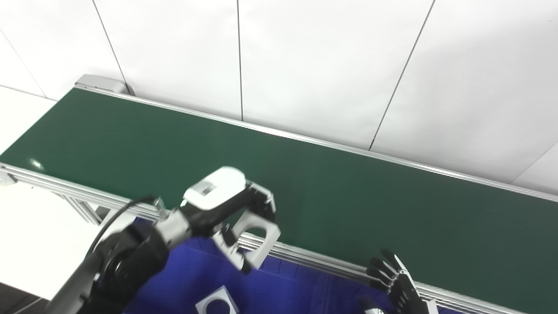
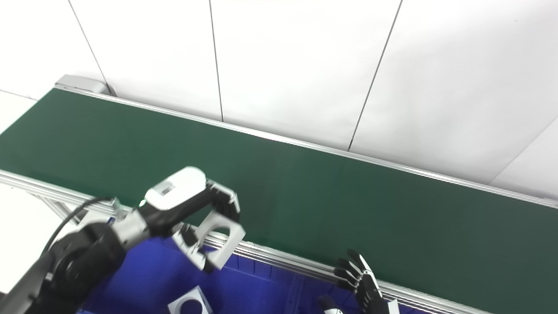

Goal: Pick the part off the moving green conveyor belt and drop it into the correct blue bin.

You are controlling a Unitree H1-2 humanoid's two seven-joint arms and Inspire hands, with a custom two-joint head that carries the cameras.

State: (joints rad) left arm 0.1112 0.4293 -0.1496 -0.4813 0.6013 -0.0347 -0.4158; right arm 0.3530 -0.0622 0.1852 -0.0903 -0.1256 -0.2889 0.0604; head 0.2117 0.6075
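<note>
With the pick done, the left hand (image 1: 226, 205) gripped the white square part with a round hole (image 1: 255, 233) at lower centre of frame, over the near rail of the dark green conveyor belt (image 1: 348, 192) and apparently above the blue bin (image 1: 205, 270) holding a similar white holed part (image 1: 217, 302), so only the release was left, while the right hand (image 1: 394, 279) waited with fingers spread and empty at the lower right

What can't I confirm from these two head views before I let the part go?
- Blue plastic bin: cut by the bottom edge and covered by the left arm in both views; which compartment lies under the part is unclear.
- White square part with a round hole: partly covered by the left robot hand, so its full shape is hidden.
- Second white part with a hole in the bin: cropped at the bottom.
- Right robot hand: palm cut off below.
</note>
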